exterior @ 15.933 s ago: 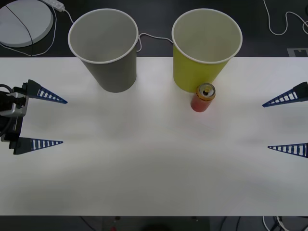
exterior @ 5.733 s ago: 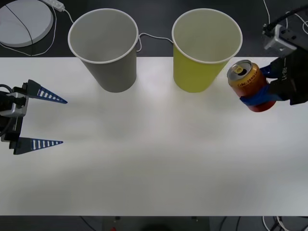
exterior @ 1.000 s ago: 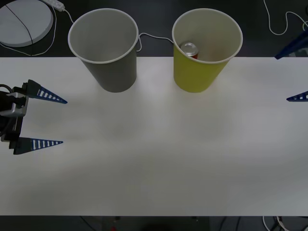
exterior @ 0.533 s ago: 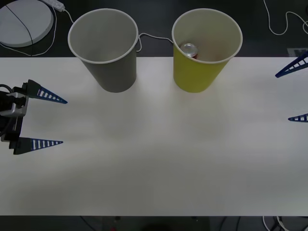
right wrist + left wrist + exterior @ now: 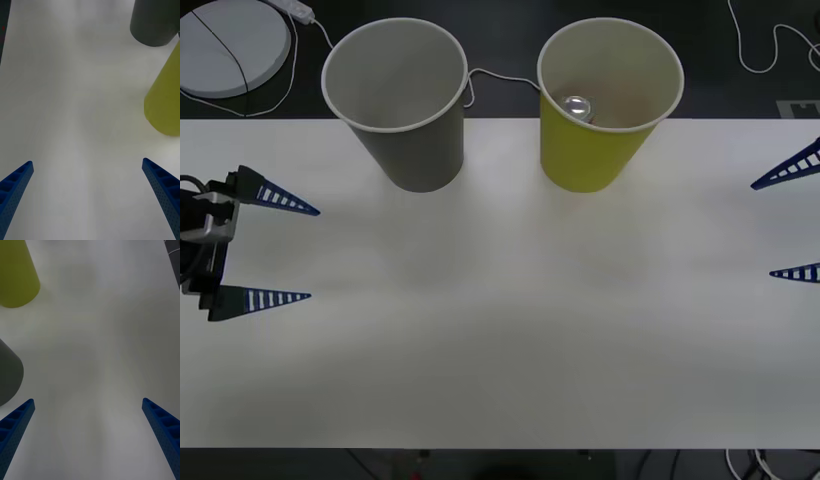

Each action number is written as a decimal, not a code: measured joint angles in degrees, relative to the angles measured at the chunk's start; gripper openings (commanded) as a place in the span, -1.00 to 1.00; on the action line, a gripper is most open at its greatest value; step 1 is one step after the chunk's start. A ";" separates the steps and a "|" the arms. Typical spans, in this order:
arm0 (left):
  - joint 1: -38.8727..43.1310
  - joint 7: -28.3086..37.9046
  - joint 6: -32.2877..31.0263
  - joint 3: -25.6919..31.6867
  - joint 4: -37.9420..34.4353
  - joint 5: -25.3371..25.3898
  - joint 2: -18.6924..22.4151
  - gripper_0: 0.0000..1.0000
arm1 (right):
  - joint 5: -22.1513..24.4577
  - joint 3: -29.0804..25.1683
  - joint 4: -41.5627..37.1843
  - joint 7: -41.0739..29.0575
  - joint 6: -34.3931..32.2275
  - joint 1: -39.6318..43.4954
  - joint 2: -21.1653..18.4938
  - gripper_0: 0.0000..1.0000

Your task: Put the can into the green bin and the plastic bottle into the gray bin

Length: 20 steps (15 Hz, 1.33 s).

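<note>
Lying inside the green bin (image 5: 610,95) at upper right, the can (image 5: 577,107) is delivered; right gripper (image 5: 788,220) and left gripper (image 5: 268,250) hover empty at the frame's edges, fingers apart.

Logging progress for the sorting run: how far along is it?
Done: the can lies inside the green bin. In hand: nothing; the right end effector and left end effector are open at the table edges. Left: the gray bin looks empty, no bottle visible.
</note>
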 measured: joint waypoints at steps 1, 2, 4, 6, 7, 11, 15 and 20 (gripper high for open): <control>0.00 0.00 0.00 0.00 0.00 0.00 0.00 1.00 | 0.72 -0.51 -0.03 0.22 0.00 0.69 0.67 1.00; 0.00 0.00 0.00 0.00 0.00 0.00 0.00 1.00 | 1.34 -0.84 -0.05 0.53 0.00 1.28 1.22 1.00; 0.00 0.00 0.00 0.00 0.00 0.00 0.00 1.00 | 2.30 -1.51 -0.01 1.19 0.00 2.18 2.51 1.00; 0.00 0.00 0.00 0.00 0.00 0.00 0.00 1.00 | 3.13 -2.44 -0.07 1.89 0.00 3.33 4.20 1.00; 0.00 0.00 0.00 0.00 0.00 0.00 0.00 1.00 | 3.73 -2.95 -0.08 2.47 0.00 3.97 5.23 1.00; 0.00 0.00 0.00 0.00 0.00 0.00 0.00 1.00 | 4.96 -4.35 -0.21 5.02 0.00 5.83 8.33 1.00; 0.00 0.00 0.00 0.00 0.00 0.00 0.00 1.00 | 5.02 -4.56 -0.43 7.00 0.00 6.80 9.89 1.00; 0.00 0.00 0.00 0.00 0.00 0.00 0.00 1.00 | 5.08 -4.56 -0.43 8.62 0.00 7.45 10.39 1.00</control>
